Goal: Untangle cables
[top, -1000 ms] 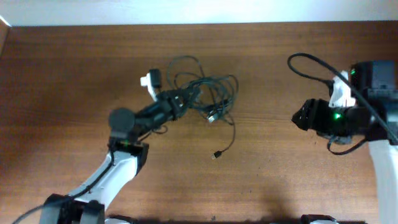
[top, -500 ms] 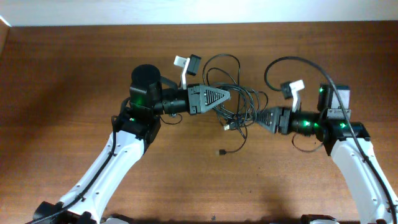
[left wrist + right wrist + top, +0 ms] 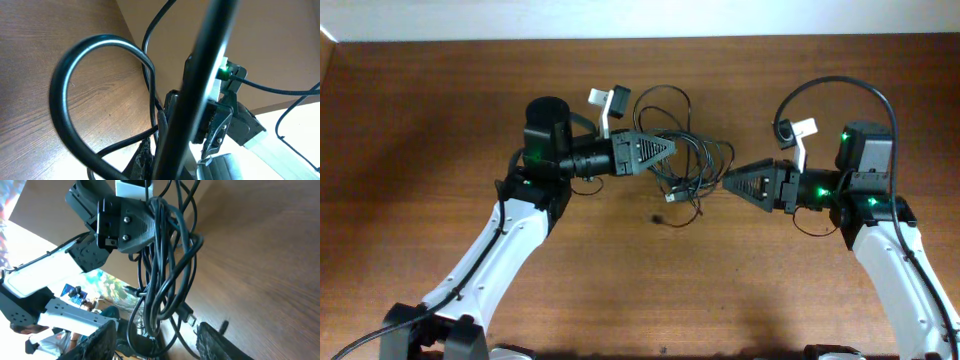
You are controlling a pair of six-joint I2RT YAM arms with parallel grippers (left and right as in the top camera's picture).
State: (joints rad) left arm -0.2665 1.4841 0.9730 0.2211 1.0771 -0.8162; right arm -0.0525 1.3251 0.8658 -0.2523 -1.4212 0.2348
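The cables (image 3: 692, 158) are a tangle of thin black cords hanging in the air between my two grippers, over the middle of the brown table (image 3: 440, 110). My left gripper (image 3: 670, 150) is shut on the top of the bundle and holds it up. A silvery plug (image 3: 671, 196) dangles below, and a small plug (image 3: 658, 218) hangs on its cord. My right gripper (image 3: 726, 181) is open at the bundle's right side. In the right wrist view the cables (image 3: 165, 270) hang between my open fingers (image 3: 162, 342), with the left gripper (image 3: 125, 227) above. In the left wrist view a cord (image 3: 200, 75) blocks most of the sight.
A white wall edge (image 3: 640, 18) runs along the back of the table. Thick black arm cables loop above the right arm (image 3: 830, 90). The right arm with its green light shows in the left wrist view (image 3: 223, 73).
The left gripper carried the bundle towards the middle. The right arm swung in from the right, and its open fingers now reach the bundle.
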